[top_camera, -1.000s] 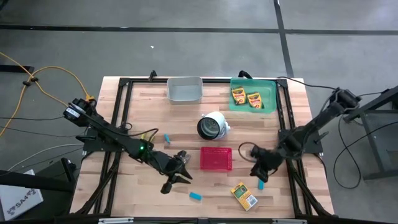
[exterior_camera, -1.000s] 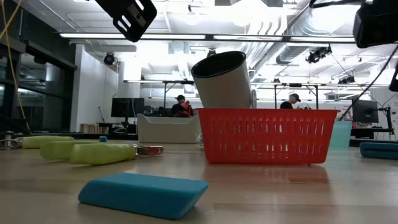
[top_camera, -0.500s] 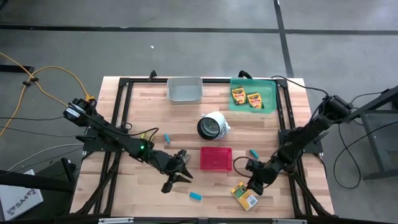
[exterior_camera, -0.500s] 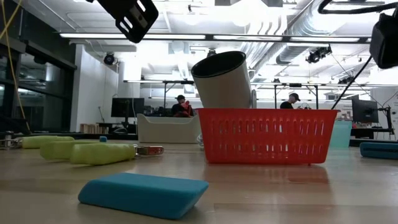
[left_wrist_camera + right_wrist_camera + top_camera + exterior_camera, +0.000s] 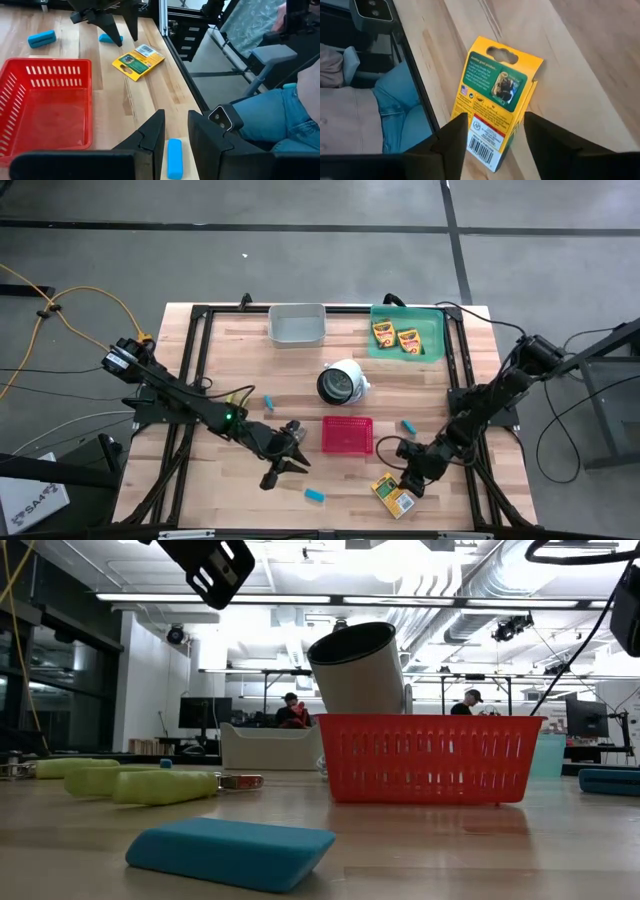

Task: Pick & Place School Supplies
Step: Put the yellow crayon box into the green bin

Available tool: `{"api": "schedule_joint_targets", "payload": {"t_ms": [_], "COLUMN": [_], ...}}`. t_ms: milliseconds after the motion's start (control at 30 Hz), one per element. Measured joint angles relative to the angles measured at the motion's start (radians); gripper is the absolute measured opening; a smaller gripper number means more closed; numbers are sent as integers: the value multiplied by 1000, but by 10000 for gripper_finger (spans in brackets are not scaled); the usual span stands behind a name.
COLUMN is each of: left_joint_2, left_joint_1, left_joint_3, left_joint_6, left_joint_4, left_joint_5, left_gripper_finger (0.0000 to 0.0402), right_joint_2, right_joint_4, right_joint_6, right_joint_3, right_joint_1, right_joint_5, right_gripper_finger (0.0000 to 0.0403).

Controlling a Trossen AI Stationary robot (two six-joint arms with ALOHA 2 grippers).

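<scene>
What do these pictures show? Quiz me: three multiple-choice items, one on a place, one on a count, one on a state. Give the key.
1. The loose crayon box lies:
A. in the red basket
B. in the grey bin
C. on the bare table

2. Crayon boxes in the green tray:
A. one
B. two
C. three

3. The right jaws are:
A. open over the loose crayon box
B. shut on a blue block
C. shut on the box

Key: C, it rests on bare wood; B, two lie side by side; A, both fingers flank the box with gaps.

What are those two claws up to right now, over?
Right gripper open, straddling crayon box. Left gripper open over blue block. Nothing blocking.
</scene>
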Motion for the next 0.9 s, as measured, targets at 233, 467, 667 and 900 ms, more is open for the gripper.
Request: {"api": "schedule_joint_targets", "payload": {"t_ms": [233, 467, 667, 900], "left_joint_2": [0, -1, -1, -1], "left_joint_1": [0, 0, 0, -1], "left_joint_3": [0, 0, 0, 0], "left_joint_6": [0, 0, -7, -54], "left_joint_4": [0, 0, 0, 0], "left_joint_5": [1, 2, 21, 48], "left_gripper_finger": [82, 82, 82, 82], "right_joint_2": [0, 0, 40, 101], "right_joint_4": [0, -1, 1, 54], "right_joint_6": [117, 140, 140, 141], "right_joint_3": [0, 0, 0, 0], "right_joint_1": [29, 51, 49, 48], "right_joint_5": [-5, 32, 29, 24], "right_gripper_finger": [203, 195, 192, 189]}}
